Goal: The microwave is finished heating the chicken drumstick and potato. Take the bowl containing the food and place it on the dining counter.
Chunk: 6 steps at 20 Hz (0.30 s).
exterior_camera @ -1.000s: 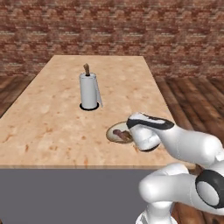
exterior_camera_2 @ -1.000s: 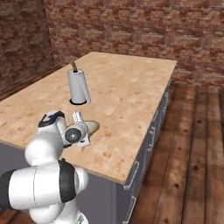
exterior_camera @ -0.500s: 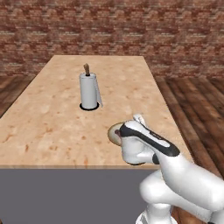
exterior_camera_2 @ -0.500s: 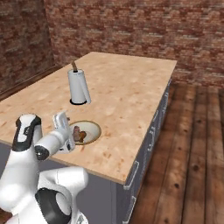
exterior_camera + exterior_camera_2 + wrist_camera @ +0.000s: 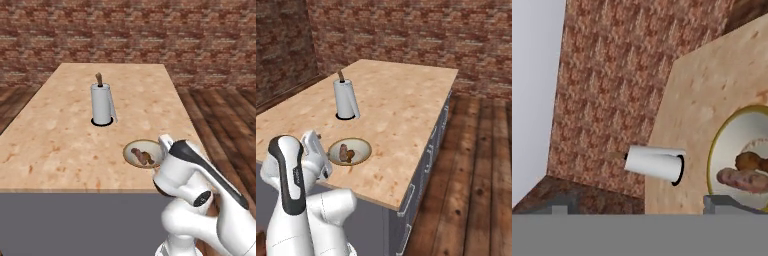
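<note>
Speckled tan dining counter (image 5: 60, 145) bearing bowl (image 5: 143, 153) and paper-towel roll (image 5: 101, 104), brick walls, plank floor, jaws spread

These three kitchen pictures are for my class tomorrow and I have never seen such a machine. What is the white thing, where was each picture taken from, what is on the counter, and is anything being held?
The white thing is a robot arm on a base that can drive; everything here is computer-rendered. Two pictures come from cameras on the base, behind the arm to its left and right. The third comes from a camera on the hand, so it is rolled sideways.

On the dining counter stand a paper towel roll on its holder and, near the front edge, the bowl with the food in it: reddish-brown pieces, one likely the chicken drumstick.

The gripper is open and holds nothing. Its dark fingertips rise at the bottom of the hand picture, beside the bowl. The bowl rests on the counter on its own.
</note>
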{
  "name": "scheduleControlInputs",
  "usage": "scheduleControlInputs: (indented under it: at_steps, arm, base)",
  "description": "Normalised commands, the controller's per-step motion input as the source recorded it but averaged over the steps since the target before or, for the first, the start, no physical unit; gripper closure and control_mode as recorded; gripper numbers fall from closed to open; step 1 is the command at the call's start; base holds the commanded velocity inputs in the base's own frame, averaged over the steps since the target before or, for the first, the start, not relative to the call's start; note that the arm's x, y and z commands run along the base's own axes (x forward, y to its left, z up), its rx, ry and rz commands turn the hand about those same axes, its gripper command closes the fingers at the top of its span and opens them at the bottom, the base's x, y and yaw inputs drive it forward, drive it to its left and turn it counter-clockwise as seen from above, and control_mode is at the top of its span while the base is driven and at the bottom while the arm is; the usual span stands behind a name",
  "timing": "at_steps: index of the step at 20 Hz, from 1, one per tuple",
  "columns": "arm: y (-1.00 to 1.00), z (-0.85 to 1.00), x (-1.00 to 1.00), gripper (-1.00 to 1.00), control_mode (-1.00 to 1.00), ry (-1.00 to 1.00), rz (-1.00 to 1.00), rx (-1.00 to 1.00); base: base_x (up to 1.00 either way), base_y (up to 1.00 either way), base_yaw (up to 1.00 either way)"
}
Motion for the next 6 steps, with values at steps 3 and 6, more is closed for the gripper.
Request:
scheduleControlInputs:
  at_steps: [3, 6]
  arm:
    - [0.0, 1.0, -0.89, -1.0, -1.0, 0.0, 0.0, 0.0]
    - [0.0, 1.0, -0.76, -1.0, -1.0, -0.03, 0.0, 0.0]
  base:
    - [0.0, 0.0, 0.0]
    - [0.0, 0.0, 0.0]
